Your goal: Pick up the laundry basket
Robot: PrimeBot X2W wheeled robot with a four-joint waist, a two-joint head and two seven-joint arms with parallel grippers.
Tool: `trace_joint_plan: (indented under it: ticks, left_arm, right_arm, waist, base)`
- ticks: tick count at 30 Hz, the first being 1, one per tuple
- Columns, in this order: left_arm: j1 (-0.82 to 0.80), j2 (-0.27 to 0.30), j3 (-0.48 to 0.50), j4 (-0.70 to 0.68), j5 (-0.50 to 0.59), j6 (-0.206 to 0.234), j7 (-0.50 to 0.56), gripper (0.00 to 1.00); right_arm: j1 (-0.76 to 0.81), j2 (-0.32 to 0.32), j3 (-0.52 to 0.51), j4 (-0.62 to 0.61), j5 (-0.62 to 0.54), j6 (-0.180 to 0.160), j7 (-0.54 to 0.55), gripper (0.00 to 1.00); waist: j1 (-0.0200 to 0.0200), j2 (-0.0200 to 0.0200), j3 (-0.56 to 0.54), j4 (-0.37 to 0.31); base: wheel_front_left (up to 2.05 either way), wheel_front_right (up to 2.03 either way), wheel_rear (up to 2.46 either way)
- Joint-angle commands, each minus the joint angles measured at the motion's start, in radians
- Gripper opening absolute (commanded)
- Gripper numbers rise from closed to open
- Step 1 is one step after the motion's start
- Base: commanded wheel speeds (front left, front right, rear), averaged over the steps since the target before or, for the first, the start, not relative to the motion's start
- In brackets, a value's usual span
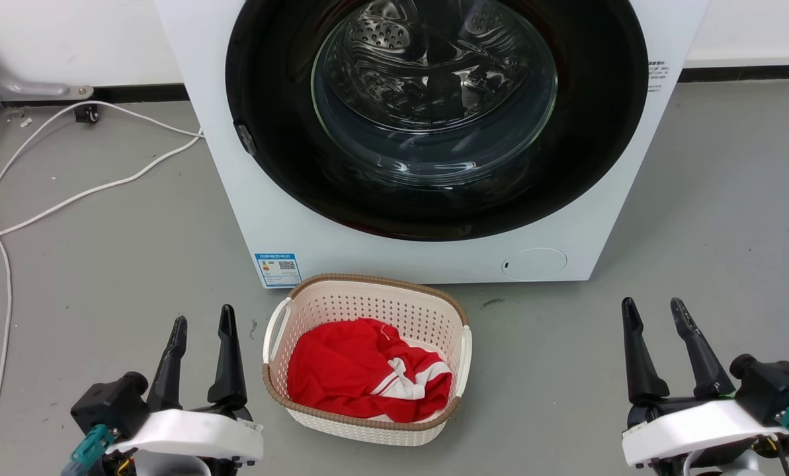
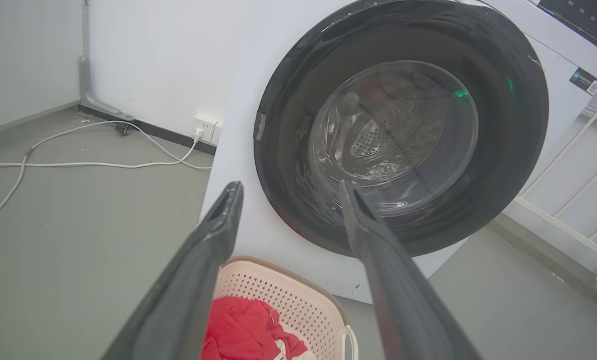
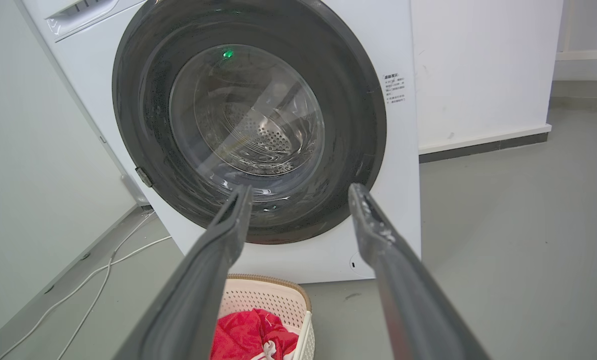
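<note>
Laundry basket point(image 1: 368, 357) with red garment point(image 1: 361, 373) on floor before washer point(image 1: 427, 132); left gripper point(image 1: 202, 322) and right gripper point(image 1: 653, 312) both spread, empty.

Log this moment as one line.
stage: pre-grasp | laundry basket: on floor, red garment inside | left hand: open, empty | right hand: open, empty

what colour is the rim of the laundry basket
Brown, with a woven look, atop the cream-white laundry basket; clearest in the head view.

The right pincer point(image 3: 301, 189) gaped empty, pointed at washer point(image 3: 399, 165) door. The laundry basket point(image 3: 270, 299) sat on floor point(image 3: 503, 225) just before washer's base, red garment point(image 3: 248, 332) inside.
</note>
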Motion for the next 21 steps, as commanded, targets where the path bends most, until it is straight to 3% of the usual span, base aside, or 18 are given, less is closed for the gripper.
trace_joint_plan:
  ticks: [1, 21]
  left_arm:
    - [0.006, 0.004, -0.002, -0.010, 0.023, 0.000, -0.010, 1.00]
    - [0.026, 0.004, -0.013, -0.002, 0.213, 0.025, -0.052, 1.00]
  right_arm:
    - [0.008, -0.003, 0.002, -0.013, -0.025, 0.000, -0.010, 1.00]
    - [0.027, -0.003, 0.018, -0.010, -0.215, 0.000, -0.052, 1.00]
  waist:
    - [0.0000, 0.0000, 0.000, 0.000]
    - [0.0000, 0.0000, 0.000, 0.002]
  base:
    - [0.00, 0.00, 0.00]
    - [0.00, 0.00, 0.00]
